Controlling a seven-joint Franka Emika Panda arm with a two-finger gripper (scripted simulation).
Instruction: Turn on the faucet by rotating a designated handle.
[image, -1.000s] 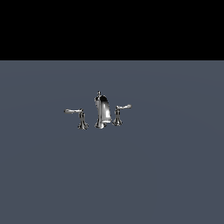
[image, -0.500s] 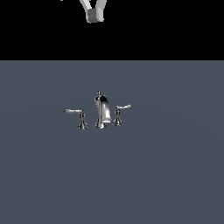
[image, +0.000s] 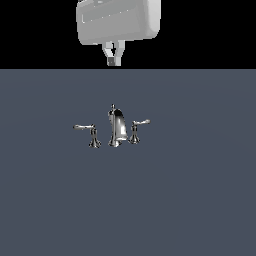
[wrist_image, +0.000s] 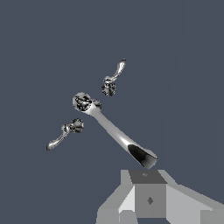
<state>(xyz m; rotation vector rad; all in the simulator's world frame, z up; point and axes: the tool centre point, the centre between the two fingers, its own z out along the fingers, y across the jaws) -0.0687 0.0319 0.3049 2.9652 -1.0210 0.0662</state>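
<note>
**Approach phase: line up on the short lever**

My gripper (image: 114, 59) hangs high above the faucet (image: 116, 127), holding nothing; fingers look nearly together, though I can't tell for sure. The handle (image: 137, 130) sits just beside the spout on the exterior view's right, lever pointing away from it. I judge the best move is to descend beside that lever, clear of the spout (wrist_image: 114, 131), then push it sideways. The longer handle (image: 89, 134) stays untouched.

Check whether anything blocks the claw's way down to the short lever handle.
Nothing visible does. The claw hangs high above the faucet, with only open space down to the handle. The spout stands beside the handle, at the exterior view's left.
</note>
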